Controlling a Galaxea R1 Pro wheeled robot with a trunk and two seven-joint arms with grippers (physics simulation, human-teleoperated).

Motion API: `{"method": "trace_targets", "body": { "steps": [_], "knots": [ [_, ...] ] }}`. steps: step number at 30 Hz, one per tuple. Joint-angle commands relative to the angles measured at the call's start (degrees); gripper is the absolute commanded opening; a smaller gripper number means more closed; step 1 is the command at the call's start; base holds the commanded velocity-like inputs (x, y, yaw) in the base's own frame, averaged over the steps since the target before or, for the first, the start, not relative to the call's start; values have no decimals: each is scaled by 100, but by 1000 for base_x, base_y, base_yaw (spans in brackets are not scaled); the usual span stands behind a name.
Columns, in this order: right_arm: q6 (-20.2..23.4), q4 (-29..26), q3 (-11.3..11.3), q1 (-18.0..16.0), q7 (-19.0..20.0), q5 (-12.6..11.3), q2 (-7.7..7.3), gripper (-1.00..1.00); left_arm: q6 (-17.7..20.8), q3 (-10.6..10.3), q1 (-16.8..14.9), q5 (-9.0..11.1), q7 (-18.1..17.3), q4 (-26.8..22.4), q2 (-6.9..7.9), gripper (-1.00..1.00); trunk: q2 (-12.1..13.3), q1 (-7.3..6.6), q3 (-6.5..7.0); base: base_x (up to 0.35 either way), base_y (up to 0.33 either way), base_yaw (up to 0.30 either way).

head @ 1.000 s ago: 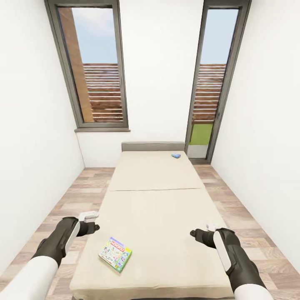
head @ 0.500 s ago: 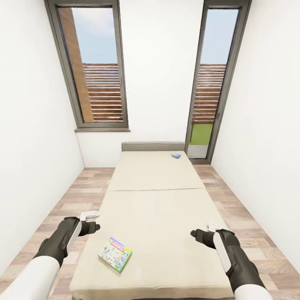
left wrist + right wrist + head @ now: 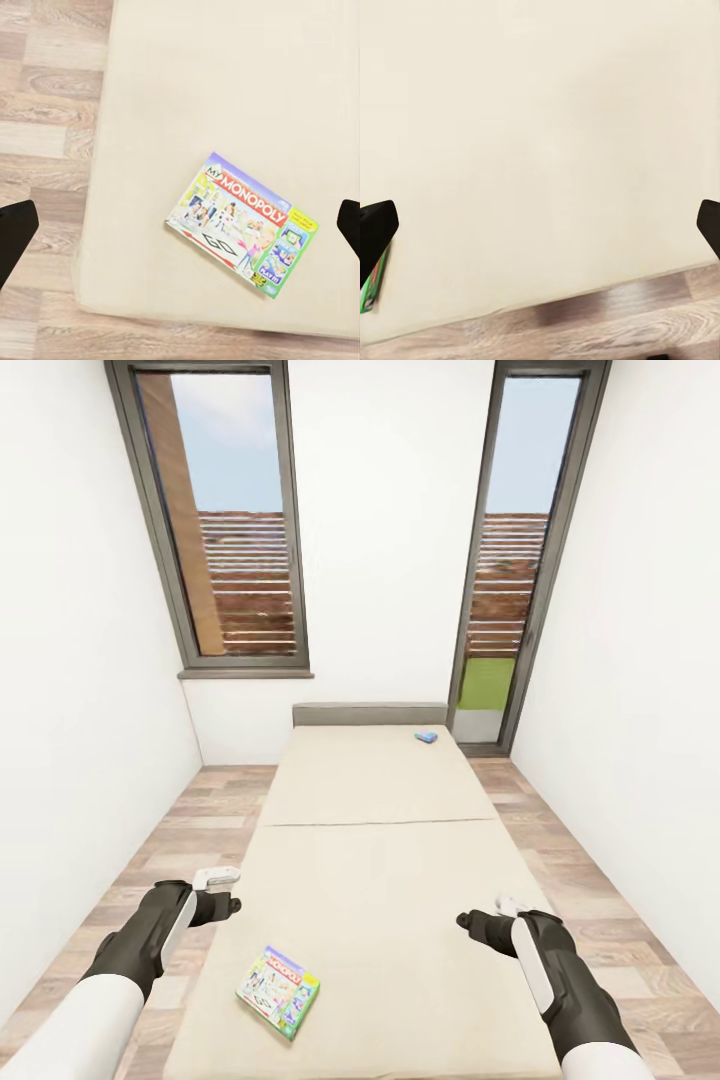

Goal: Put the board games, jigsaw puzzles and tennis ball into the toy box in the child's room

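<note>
A flat colourful board game point(image 3: 278, 991) lettered MY MONOPOLY lies near the foot of the cream bed point(image 3: 380, 860), towards its left side. It also shows in the left wrist view as the board game point(image 3: 241, 225), below and between the two black fingers point(image 3: 15, 234). A small blue board game point(image 3: 427, 737) rests by the grey headboard at the far right. My left gripper point(image 3: 228, 905) hovers open over the bed's left edge. My right gripper point(image 3: 468, 922) hovers open over the bed's right part; a green corner of the board game point(image 3: 370, 289) peeks beside its fingers point(image 3: 376, 231).
Wood plank floor point(image 3: 150, 840) runs along both sides of the bed between white walls. Two tall grey-framed windows point(image 3: 235, 530) stand in the far wall. The bed's foot edge point(image 3: 187, 319) lies close under my arms.
The whole view has crept forward: the bed looks a little nearer and the colourful board game sits lower in the picture. Both arms hold their pose, grippers open.
</note>
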Motion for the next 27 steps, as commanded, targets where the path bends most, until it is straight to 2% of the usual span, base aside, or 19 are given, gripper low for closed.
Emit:
{"method": "trace_targets", "body": {
  "steps": [1, 27],
  "knots": [
    [22, -8, -13, -5, -46, -61, 2, 100, 29, 13, -4, 3, -22, -7, -1, 100, -11, 3, -12, 23, 7, 0],
    [19, -6, -22, -5, -46, -69, -19, 100, 25, 13, -4, 2, -23, -6, -1, 100, -11, 3, -12, 116, 56, 0]
  ]
}}
